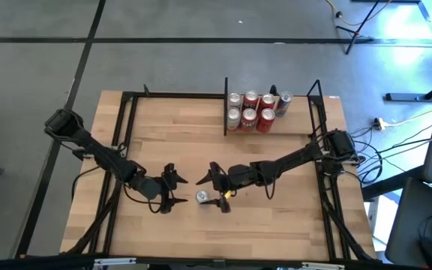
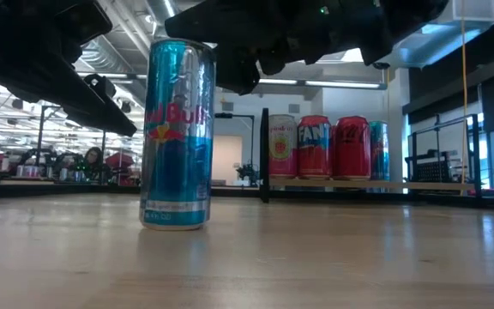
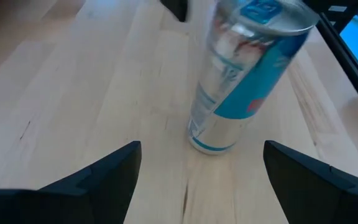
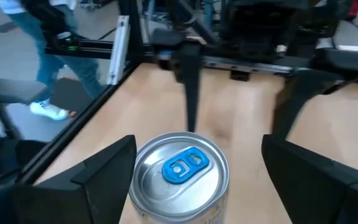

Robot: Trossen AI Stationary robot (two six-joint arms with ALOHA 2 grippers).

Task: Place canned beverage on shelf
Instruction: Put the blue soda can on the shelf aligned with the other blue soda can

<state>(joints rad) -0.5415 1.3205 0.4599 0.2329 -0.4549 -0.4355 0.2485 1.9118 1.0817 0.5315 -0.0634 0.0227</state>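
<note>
A slim blue and silver can (image 1: 202,197) stands upright on its base on the wood table, near the front middle; it also shows in the low view (image 2: 177,133). My right gripper (image 4: 194,180) is open just above the can's top (image 4: 179,169), one finger on either side, touching nothing. My left gripper (image 3: 201,180) is open, above the table, to the left of the can (image 3: 241,81), fingers pointing at it. The shelf (image 1: 226,112) at the far right holds several cans (image 1: 257,109).
Black metal frame rails (image 1: 122,142) run along the table's left and right sides. The shelf's cans (image 2: 324,148) stand beside a black divider plate (image 2: 264,154). A person's legs (image 4: 42,56) show beyond the table's edge. Bare wood lies between the can and the shelf.
</note>
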